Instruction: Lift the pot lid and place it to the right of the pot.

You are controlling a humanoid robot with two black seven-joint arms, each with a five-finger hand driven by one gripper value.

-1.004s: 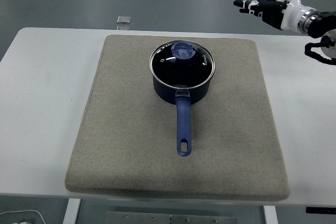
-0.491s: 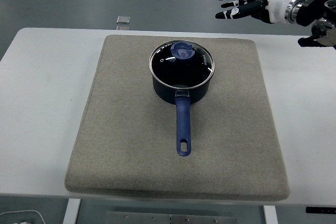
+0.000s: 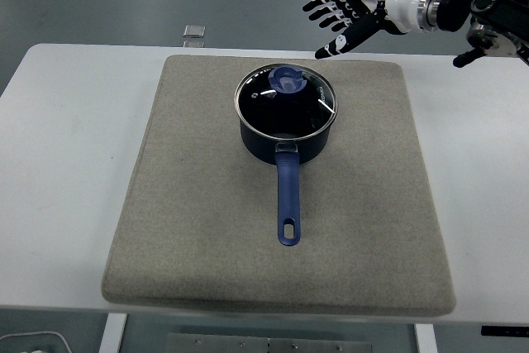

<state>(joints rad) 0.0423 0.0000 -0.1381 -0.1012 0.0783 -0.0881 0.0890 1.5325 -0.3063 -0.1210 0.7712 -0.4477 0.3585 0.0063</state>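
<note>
A dark blue pot (image 3: 285, 140) stands on a grey mat (image 3: 190, 204), its blue handle (image 3: 288, 200) pointing toward the table's near edge. A glass lid (image 3: 286, 102) with a blue knob (image 3: 288, 80) rests on the pot. My right hand (image 3: 339, 18) is open with fingers spread, in the air above the mat's far edge, up and to the right of the lid and apart from it. My left arm is out of view.
The mat lies on a white table (image 3: 58, 138). A small clear object (image 3: 195, 31) sits on the floor beyond the table's far edge. The mat to the right of the pot (image 3: 380, 163) is bare.
My right hand has moved left and a little down, from the far right corner toward the pot lid. The pot and lid have not moved.
</note>
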